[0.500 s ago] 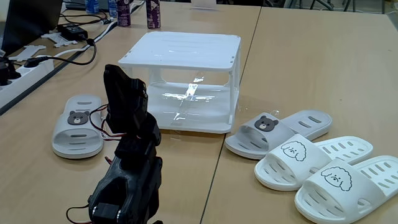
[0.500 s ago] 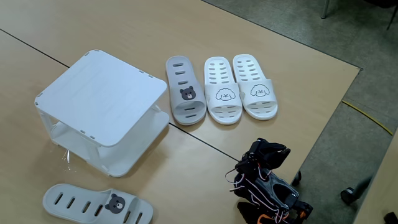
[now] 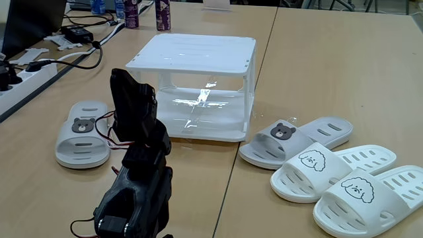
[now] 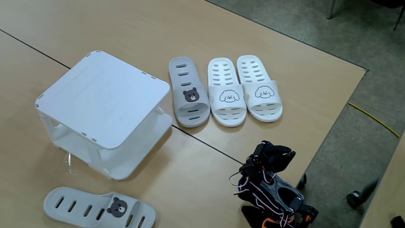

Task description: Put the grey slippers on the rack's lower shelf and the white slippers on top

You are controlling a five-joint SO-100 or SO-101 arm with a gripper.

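Glossy white plastic rack (image 3: 198,63)

one fixed view sits well above the table just behind the folded black arm (image 3: 135,172), which stands near its lens, and faces across the table toward the rack (image 3: 195,86) and the far desks. another fixed view looks steeply down from high on one side, with the arm (image 4: 269,187) at its bottom edge and floor at its right. both fixed views share the rack (image 4: 101,111), all 4 slippers and the wooden table (image 4: 209,171).
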